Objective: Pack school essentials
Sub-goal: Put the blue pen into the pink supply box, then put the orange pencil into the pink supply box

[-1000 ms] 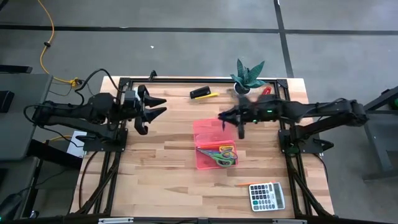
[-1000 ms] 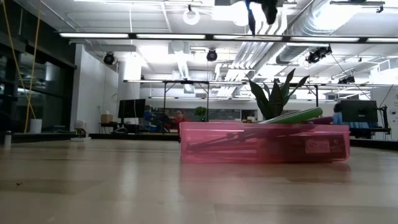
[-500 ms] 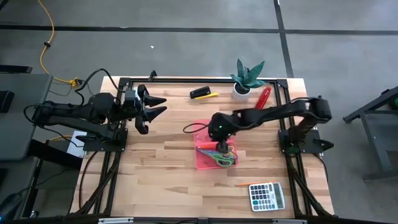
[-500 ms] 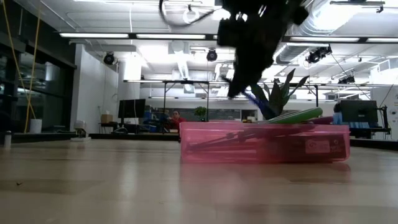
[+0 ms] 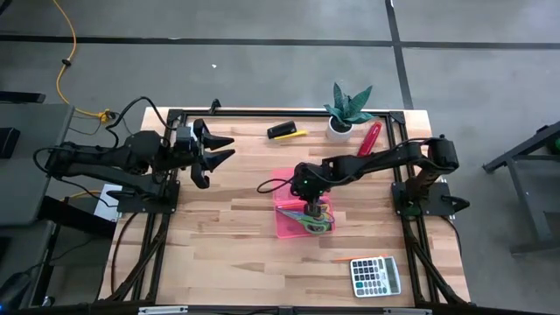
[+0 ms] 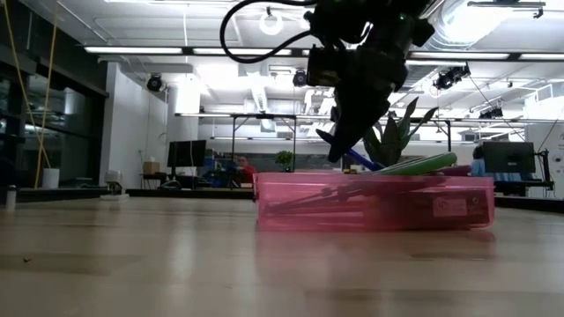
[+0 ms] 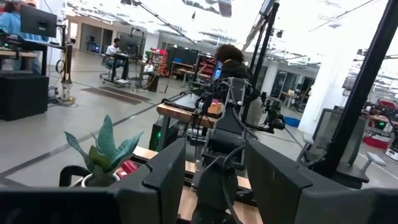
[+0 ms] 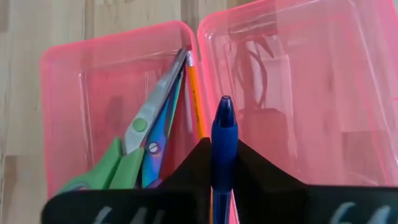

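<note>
My right gripper (image 5: 310, 201) hovers over the translucent pink tray (image 5: 285, 180), shut on a blue pen (image 8: 224, 118). In the right wrist view the tray's two halves (image 8: 124, 56) lie under the fingers. One half holds green-handled scissors (image 8: 118, 165), a second pair of scissors (image 8: 163, 140) and an orange pencil (image 8: 196, 93). From table height, the right gripper (image 6: 342, 145) hangs just above the tray's rim (image 6: 441, 211). My left gripper (image 5: 229, 148) waits open near the table's left edge, well off the tray. My right gripper pinches the blue pen's barrel (image 8: 224, 142) between its two fingers and comes from above, slanting down. The pen lies across the fingers, its rounded end (image 8: 224, 106) sticking out past the fingertips. It is being lowered, its blue end (image 6: 363, 160) just above the tray's rim.
A potted green plant (image 5: 349, 108) and a red object (image 5: 369, 137) stand near the far right corner. A black and yellow item (image 5: 286, 131) lies at the far edge. A calculator (image 5: 375, 276) and an orange pencil (image 5: 341, 259) lie near the right front corner.
My right gripper has swung from near the plant toward the table's near left, to above the tray. It has come down with the blue pen, tipping from level to pointing down. In the last half second it sank a little lower toward the tray.
</note>
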Controlling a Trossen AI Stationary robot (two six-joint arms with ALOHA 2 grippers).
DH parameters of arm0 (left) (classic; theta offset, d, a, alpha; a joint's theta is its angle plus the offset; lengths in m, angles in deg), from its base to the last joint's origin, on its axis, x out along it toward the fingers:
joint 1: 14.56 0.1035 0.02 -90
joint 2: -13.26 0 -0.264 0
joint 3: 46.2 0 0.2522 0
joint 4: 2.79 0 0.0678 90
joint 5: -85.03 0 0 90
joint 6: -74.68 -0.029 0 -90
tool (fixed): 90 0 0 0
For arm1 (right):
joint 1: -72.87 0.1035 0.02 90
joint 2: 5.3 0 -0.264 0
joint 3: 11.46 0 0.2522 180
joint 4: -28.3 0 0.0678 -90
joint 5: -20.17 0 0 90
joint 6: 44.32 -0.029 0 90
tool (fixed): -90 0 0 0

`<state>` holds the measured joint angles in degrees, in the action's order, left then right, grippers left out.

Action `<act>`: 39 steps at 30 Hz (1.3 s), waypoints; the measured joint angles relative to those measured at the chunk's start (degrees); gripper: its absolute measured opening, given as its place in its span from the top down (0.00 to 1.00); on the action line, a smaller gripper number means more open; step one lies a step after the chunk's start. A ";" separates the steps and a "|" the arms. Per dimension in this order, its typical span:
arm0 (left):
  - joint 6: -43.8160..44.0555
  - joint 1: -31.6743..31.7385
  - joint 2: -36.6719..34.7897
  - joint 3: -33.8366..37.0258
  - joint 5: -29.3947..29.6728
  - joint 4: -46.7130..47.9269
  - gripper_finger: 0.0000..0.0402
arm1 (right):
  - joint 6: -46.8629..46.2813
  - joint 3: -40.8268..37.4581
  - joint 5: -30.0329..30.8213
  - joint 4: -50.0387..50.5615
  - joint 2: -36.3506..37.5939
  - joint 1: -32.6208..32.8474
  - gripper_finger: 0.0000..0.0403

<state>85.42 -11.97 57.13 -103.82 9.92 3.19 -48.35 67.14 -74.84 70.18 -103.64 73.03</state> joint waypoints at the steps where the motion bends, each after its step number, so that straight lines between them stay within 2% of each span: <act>1: 0.00 0.00 0.00 0.00 0.32 0.04 0.62 | 0.00 0.00 0.02 0.02 0.00 0.00 0.94; 7: 0.00 0.00 0.00 0.00 0.75 0.28 0.62 | -1.14 0.00 0.07 0.10 0.00 0.00 0.83; 12: 0.00 0.00 0.00 0.00 0.75 0.28 0.62 | -0.61 0.04 0.06 0.25 0.22 0.00 0.70; 17: 0.00 0.00 0.00 0.00 0.77 0.28 0.62 | 2.03 4.27 -1.56 7.53 0.76 0.00 0.57; 21: 0.14 0.00 -0.01 0.00 0.99 0.27 0.62 | 3.71 5.11 -2.04 14.02 4.49 0.00 0.53; 26: 0.15 0.00 -0.02 0.00 1.29 0.33 0.62 | 1.11 -0.88 2.05 15.01 14.80 -0.04 0.55; 33: -0.44 0.00 -0.02 0.00 4.25 0.37 0.62 | -8.98 -12.19 3.39 -1.19 30.38 -0.15 0.57; 39: -0.46 0.00 -0.02 0.00 4.44 0.41 0.62 | -12.75 -18.92 4.98 -18.75 37.62 -0.15 0.57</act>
<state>84.96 -11.97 57.11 -103.82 14.36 3.60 -61.10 48.22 -69.86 51.43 -66.03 72.88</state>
